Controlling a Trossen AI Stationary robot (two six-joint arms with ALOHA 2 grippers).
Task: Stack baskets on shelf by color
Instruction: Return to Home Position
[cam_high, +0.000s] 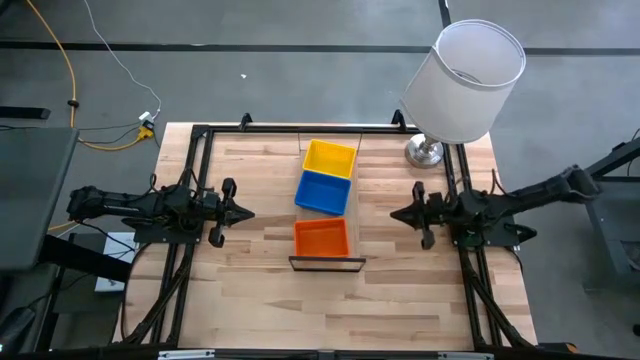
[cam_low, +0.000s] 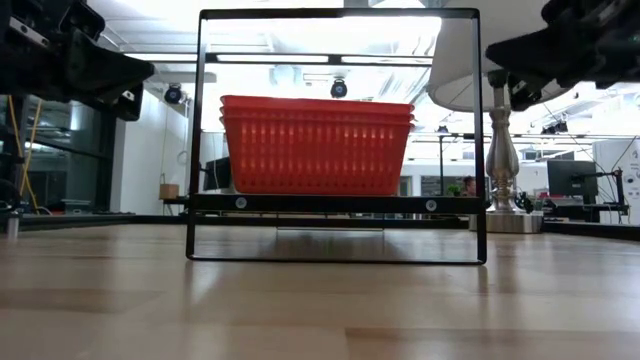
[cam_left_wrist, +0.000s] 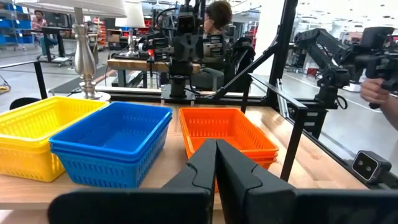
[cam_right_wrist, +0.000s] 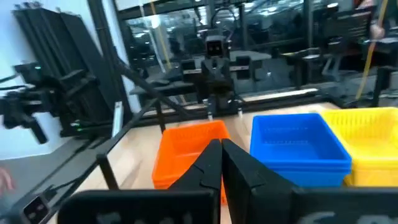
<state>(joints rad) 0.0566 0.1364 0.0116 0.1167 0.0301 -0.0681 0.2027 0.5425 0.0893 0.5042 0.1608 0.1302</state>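
Note:
Three stacks of baskets sit in a row on the light-wood shelf (cam_high: 352, 215) at the table's middle: yellow (cam_high: 329, 158) at the far end, blue (cam_high: 324, 191) in the middle, red-orange (cam_high: 321, 238) at the near end. The low view shows the red stack (cam_low: 316, 144) resting on the shelf's plank inside its black rail frame (cam_low: 336, 14). My left gripper (cam_high: 250, 212) hovers left of the shelf, shut, pointing at the baskets. My right gripper (cam_high: 393, 215) hovers right of the shelf, shut, also facing them. Neither touches anything.
A lamp with a white shade (cam_high: 467, 78) and metal base (cam_high: 424, 152) stands at the table's far right corner. Bare tabletop lies near the shelf's near end (cam_high: 330, 300). Black frame rails (cam_high: 195, 180) run along the table's sides. A person's hand shows beyond the table (cam_left_wrist: 375, 92).

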